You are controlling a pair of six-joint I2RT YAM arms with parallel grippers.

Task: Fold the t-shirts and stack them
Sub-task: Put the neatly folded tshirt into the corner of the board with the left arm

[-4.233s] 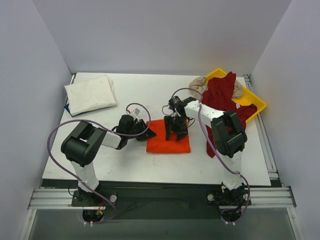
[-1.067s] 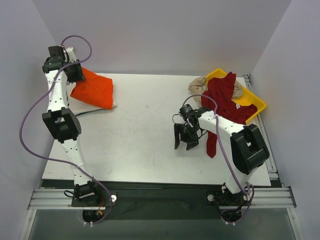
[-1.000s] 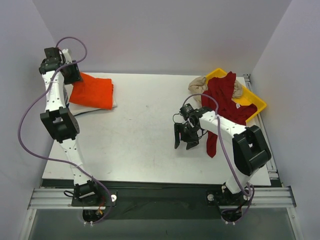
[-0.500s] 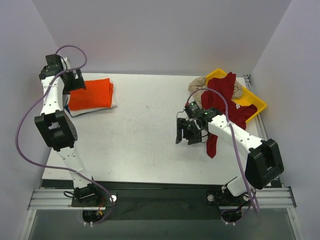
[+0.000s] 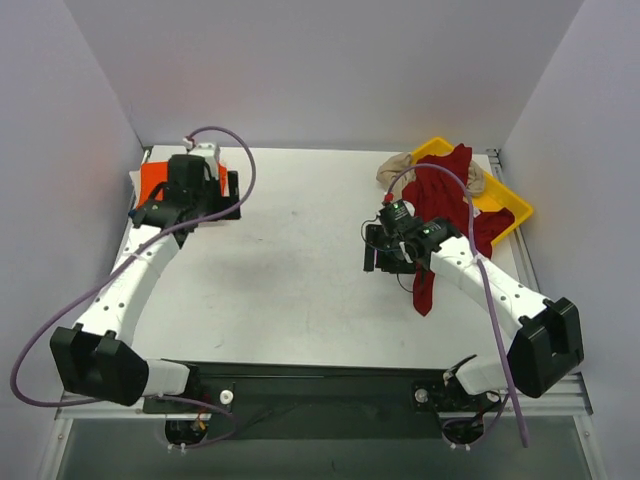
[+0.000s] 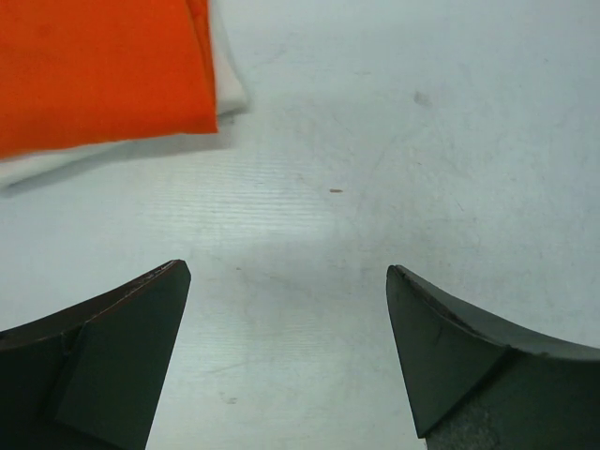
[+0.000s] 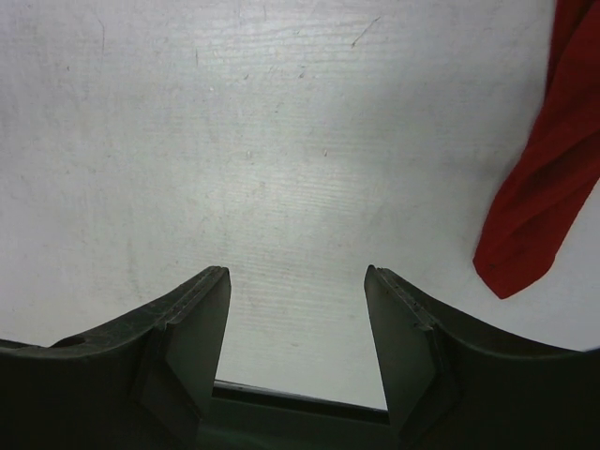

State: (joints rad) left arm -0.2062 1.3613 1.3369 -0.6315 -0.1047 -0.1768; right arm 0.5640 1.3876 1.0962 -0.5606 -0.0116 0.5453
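Observation:
The bright orange t-shirt (image 5: 150, 180) lies folded on top of the folded white t-shirt (image 6: 228, 92) at the table's back left corner; in the left wrist view the orange t-shirt (image 6: 94, 66) fills the upper left. My left gripper (image 5: 205, 203) hovers just right of that stack, open and empty, with bare table between its fingers (image 6: 289, 272). The dark red t-shirt (image 5: 445, 195) spills from the yellow tray onto the table, and its hanging end (image 7: 548, 206) shows in the right wrist view. A beige t-shirt (image 5: 398, 168) is bunched behind it. My right gripper (image 5: 385, 255) is open over bare table (image 7: 296, 272), left of the red cloth.
The yellow plastic tray (image 5: 512, 207) stands at the back right corner, tilted along the table's right edge. Grey walls close in the table at the back and both sides. A purple cable loops over my left arm.
My left gripper opened, let go of the orange t-shirt on the white one, and swung right and nearer. My right gripper drifted a little toward the red t-shirt, staying open.

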